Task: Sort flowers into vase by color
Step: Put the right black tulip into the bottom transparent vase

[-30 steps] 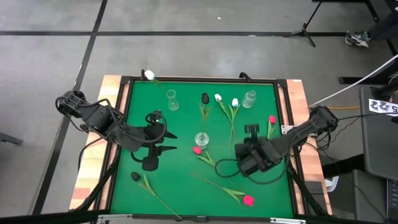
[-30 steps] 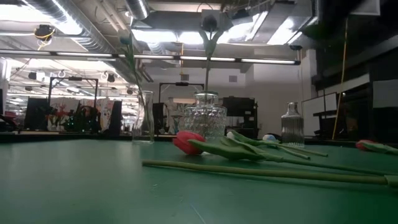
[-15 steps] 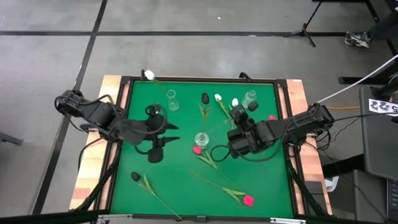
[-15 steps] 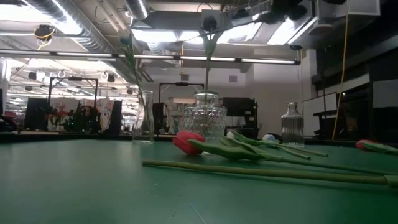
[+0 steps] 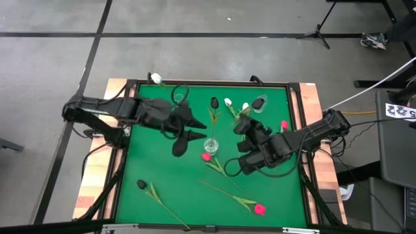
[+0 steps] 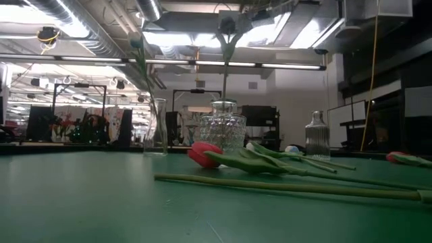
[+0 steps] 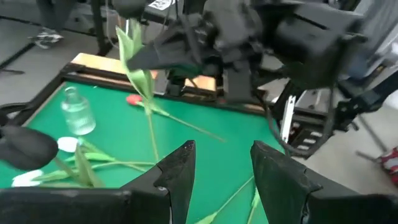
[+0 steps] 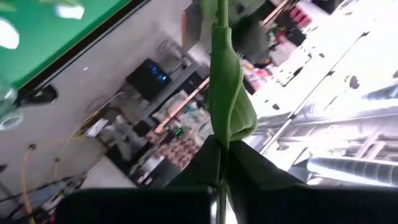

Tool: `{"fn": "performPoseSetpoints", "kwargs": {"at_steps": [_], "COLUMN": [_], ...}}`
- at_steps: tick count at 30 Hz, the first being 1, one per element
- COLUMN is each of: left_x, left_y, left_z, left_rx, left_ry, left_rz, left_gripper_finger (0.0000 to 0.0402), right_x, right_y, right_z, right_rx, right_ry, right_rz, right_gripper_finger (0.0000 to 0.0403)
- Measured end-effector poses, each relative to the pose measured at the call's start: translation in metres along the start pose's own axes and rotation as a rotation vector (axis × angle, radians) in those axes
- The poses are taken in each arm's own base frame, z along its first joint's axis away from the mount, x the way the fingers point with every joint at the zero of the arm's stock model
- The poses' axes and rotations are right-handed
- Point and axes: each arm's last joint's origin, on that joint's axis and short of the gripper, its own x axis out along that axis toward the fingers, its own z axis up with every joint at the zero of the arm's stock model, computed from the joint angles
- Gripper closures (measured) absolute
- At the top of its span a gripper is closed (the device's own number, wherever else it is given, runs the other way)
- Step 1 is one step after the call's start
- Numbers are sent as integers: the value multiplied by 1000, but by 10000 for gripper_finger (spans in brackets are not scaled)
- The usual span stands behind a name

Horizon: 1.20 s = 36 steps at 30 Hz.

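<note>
Your right tool (image 5: 246,123) grips a black tulip (image 5: 259,101) by its stem above the tabletop (image 5: 149,156); your left tool (image 5: 195,127) hovers open beside the center vase (image 5: 210,144).

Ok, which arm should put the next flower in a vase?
Right. The right gripper is shut on a green stem, held clear of the table and close to the centre vase. The left gripper is open and holds nothing.
</note>
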Motion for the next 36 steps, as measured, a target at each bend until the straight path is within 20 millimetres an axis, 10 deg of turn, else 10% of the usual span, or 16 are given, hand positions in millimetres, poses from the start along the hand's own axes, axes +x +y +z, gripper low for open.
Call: {"fn": "performPoseSetpoints", "kwargs": {"at_steps": [36], "left_x": [81], "left_y": [39], "left_z": [-30], "left_rx": [-110], "left_ry": [76], "left_rz": [-118], "left_gripper_finger": [249], "right_x": [-11], "right_y": [-27], "right_z": [17], "right_rx": [41], "right_ry": [-72], "right_rz": [-124], "right_gripper_finger": [387]}}
